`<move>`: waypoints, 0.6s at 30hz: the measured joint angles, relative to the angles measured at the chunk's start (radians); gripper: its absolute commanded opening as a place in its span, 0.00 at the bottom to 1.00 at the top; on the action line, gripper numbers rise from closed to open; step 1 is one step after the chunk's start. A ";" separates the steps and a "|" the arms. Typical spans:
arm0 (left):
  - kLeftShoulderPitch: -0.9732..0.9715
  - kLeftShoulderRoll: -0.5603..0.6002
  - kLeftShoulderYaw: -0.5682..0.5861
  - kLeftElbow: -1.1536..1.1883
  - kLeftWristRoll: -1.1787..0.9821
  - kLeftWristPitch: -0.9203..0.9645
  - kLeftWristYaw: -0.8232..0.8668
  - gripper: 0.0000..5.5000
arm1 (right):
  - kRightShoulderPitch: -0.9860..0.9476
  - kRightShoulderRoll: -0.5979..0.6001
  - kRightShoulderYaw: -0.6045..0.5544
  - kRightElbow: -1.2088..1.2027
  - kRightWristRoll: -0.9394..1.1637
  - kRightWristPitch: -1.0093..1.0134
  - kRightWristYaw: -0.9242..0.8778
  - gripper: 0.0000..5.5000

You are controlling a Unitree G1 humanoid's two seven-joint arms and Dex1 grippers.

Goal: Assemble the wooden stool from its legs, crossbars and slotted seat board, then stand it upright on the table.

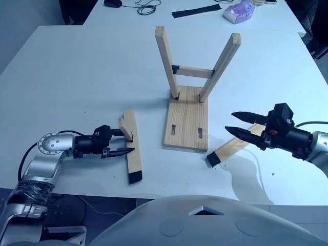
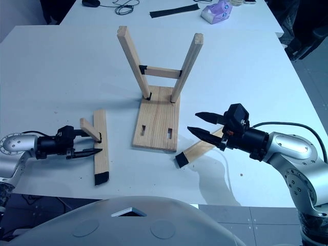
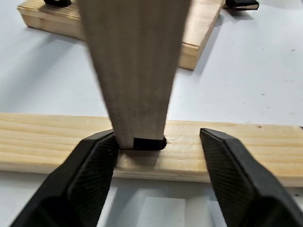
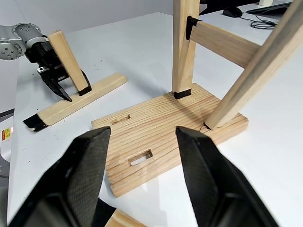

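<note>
Currently the seat board [image 1: 185, 119] is lying flat on the counter [image 1: 77, 66], a loose leg [image 1: 132, 156] at its 8 o'clock, a second leg [image 1: 229, 149] at 4. Left gripper [image 1: 127, 141] and right gripper [image 1: 230, 121] are holding fingers apart beside these. The wood is probably handling stiff and light, so grip mid-leg.

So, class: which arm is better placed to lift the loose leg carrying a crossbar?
Left. Its open fingers straddle that crossbar at the leg; the right gripper is beyond the seat board.

The seat board [image 1: 185, 120] and upright legs [image 1: 166, 61] are pale, unvarnished wood with visible grain, standing on a smooth matt white table [image 1: 77, 66], while the left gripper [image 1: 128, 141] has matt black fingers [image 3: 92, 177] with finely ribbed pads.
</note>
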 measured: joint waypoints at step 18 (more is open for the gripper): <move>-0.170 -0.090 0.020 0.168 0.065 -0.051 0.115 0.70 | -0.022 0.010 0.030 0.014 -0.040 -0.016 0.000 0.46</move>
